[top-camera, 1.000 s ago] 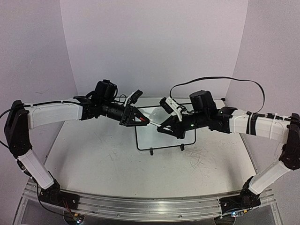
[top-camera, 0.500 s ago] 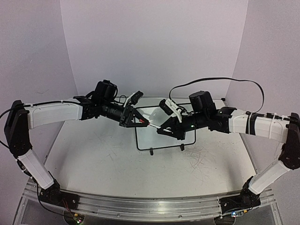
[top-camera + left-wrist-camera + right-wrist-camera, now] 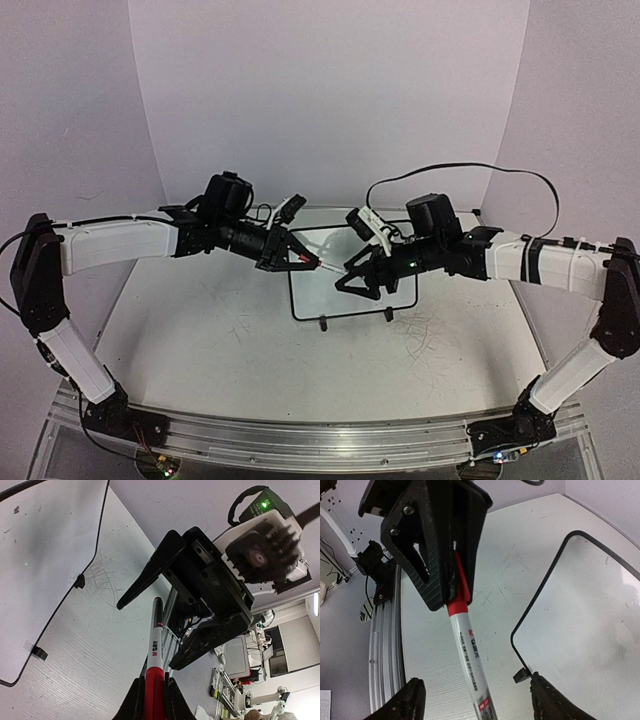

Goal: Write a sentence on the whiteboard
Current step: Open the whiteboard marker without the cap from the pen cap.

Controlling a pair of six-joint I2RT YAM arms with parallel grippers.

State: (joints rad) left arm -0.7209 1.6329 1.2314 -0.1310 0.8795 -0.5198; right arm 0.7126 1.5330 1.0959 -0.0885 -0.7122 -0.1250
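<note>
Right end effector (image 3: 480, 702) has sprung open around the marker (image 3: 467, 655), left end effector (image 3: 298, 258) clamps its red end over the blank whiteboard (image 3: 315, 300) on the counter (image 3: 200, 340); probably best to re-close squarely on the barrel before pulling.

Jammed over the whiteboard (image 3: 318, 298) by left gripper (image 3: 303, 259) and right gripper (image 3: 346, 278), tip to tip, marker (image 3: 156, 642) bridging both. Passable low across bare tabletop (image 3: 220, 345) before the 2 feet (image 3: 323, 323).
</note>
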